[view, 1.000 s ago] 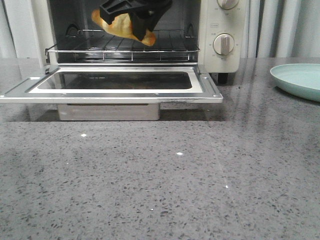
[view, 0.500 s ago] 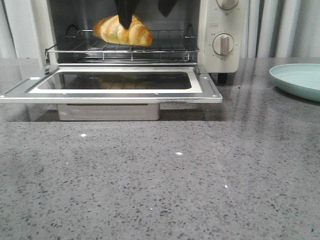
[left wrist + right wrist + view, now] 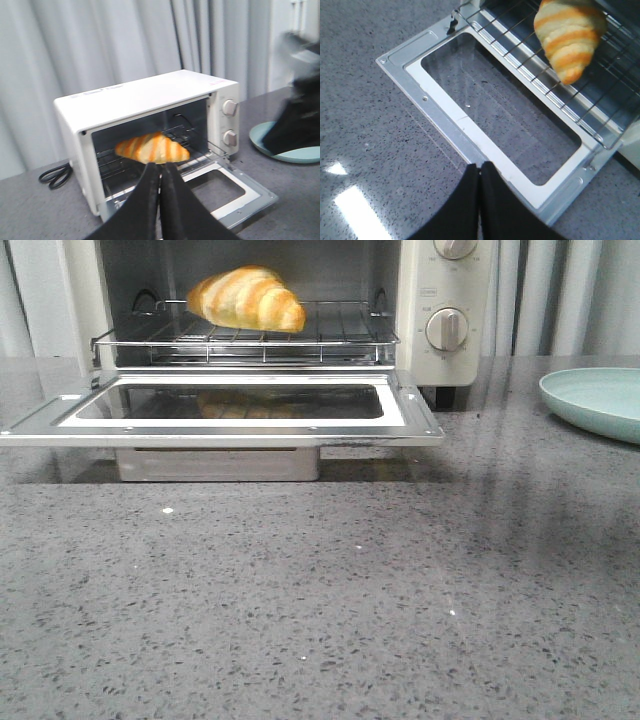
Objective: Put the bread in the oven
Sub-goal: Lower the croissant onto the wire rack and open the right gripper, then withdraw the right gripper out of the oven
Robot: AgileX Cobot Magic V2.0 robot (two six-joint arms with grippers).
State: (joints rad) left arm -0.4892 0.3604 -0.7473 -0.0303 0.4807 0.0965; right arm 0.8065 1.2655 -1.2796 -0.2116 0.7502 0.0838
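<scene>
Bread (image 3: 247, 298): lying on oven (image 3: 440, 310) rack, door down.
Left gripper (image 3: 160, 172): closed, empty.
Right gripper (image 3: 479, 172): closed, empty.

Bread (image 3: 568, 40) on oven (image 3: 470, 127) rack

- Grey speckled stone tabletop (image 3: 330, 610), glossy, with small bright glints and faint reflections near the back.
- Oven (image 3: 445, 300) standing on tabletop at back left, cream-white, on black feet.
- Door (image 3: 225, 425) dropped open flat toward the front, held above the tabletop, shadow beneath it.
- Pale teal plate (image 3: 598, 400) resting on tabletop at far right, well apart from oven, partly cut off by the frame edge.
- Black cord (image 3: 56, 175) coiled on tabletop just beside the oven's far side, seen in left wrist view.
</scene>
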